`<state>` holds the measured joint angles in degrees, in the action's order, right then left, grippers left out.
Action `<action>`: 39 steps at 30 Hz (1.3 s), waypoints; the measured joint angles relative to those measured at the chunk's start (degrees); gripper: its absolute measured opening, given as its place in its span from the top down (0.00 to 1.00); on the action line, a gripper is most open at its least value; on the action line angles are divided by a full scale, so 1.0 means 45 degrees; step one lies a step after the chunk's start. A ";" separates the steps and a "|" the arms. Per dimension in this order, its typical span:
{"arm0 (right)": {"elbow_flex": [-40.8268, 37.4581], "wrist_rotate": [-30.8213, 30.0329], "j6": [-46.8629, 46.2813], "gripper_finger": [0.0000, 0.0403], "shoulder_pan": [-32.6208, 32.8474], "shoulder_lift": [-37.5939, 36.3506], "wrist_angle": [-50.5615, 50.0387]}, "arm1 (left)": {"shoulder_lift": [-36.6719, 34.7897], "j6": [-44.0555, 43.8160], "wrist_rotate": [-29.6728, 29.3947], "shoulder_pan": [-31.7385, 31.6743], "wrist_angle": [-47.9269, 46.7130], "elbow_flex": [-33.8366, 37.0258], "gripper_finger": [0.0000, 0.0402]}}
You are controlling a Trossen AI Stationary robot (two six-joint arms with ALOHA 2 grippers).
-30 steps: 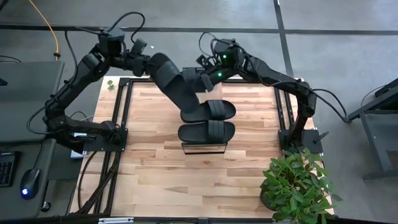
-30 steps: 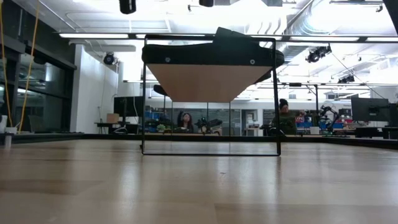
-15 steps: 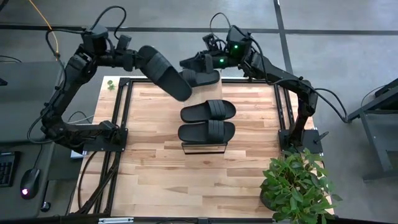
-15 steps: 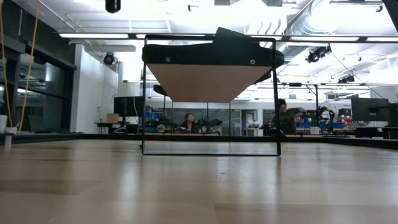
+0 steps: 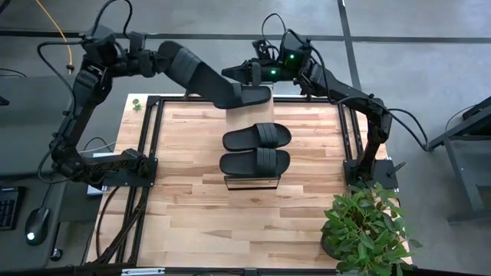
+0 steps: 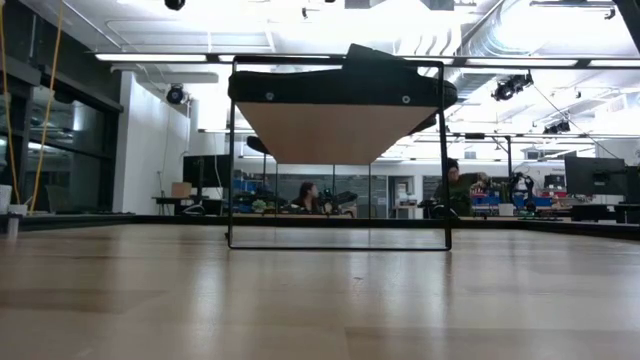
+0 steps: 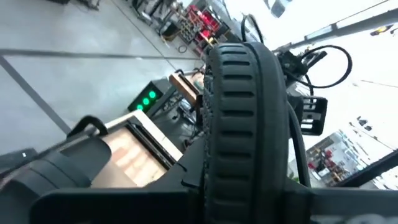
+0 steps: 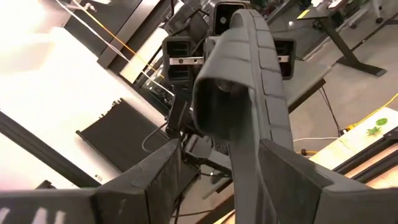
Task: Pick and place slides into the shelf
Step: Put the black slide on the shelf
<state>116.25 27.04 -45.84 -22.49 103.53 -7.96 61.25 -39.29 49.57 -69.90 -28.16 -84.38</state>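
Three black slides lie side by side, soles down, on the shelf, which stands at the table's middle. The low view shows the shelf end-on, with its wood plank and the slides' dark edge on top. My left gripper, over the table's far left corner, is shut on a fourth slide that reaches out toward the right arm. My right gripper, above the far edge, is part open and empty. My left gripper holds its slide by the end of the sole nearest the wrist, pinched between the two fingers. The slide runs on along the fingers, ribbed strap toward the camera. It is lifted clear above the far edge. My right gripper's open fingers point at the slide that my left gripper holds. The slide stands edge-on beyond them and runs on away from the wrist, its strap opening in sight. It is lifted clear of the table.
A potted plant stands at the table's near right corner. A black metal frame runs around the wooden tabletop. The one held slide comes close over the slide at the shelf's far end. People sit in the room behind the table.
My left arm has drawn back from over the shelf toward the far left corner, and its slide has swung up and away from the slides on the shelf. My right gripper has moved a little toward the far edge, empty, then kept still.
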 joint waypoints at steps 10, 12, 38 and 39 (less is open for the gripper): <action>-0.0005 -0.0008 0.0179 0.49 -0.0027 0.0000 -0.0007 | -0.0044 -0.1397 0.1187 -0.1060 0.1655 0.0000 0.89; -0.0005 -0.0008 0.0184 0.49 -0.0037 0.0000 -0.0007 | -0.0044 -0.1509 0.1173 -0.1052 0.1776 0.0000 0.91; -0.0024 -0.1323 0.0631 0.49 0.0755 0.0024 -0.0272 | -0.0019 -0.2103 0.0648 -0.1047 0.2710 -0.0015 0.91; -0.0024 -0.1478 0.0641 0.49 0.0773 0.0024 -0.0268 | -0.0019 -0.2103 0.0649 -0.1047 0.2710 -0.0015 0.91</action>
<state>116.14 20.39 -42.96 -19.01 103.63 -9.16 61.17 -48.75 52.49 -74.61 -15.97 -84.44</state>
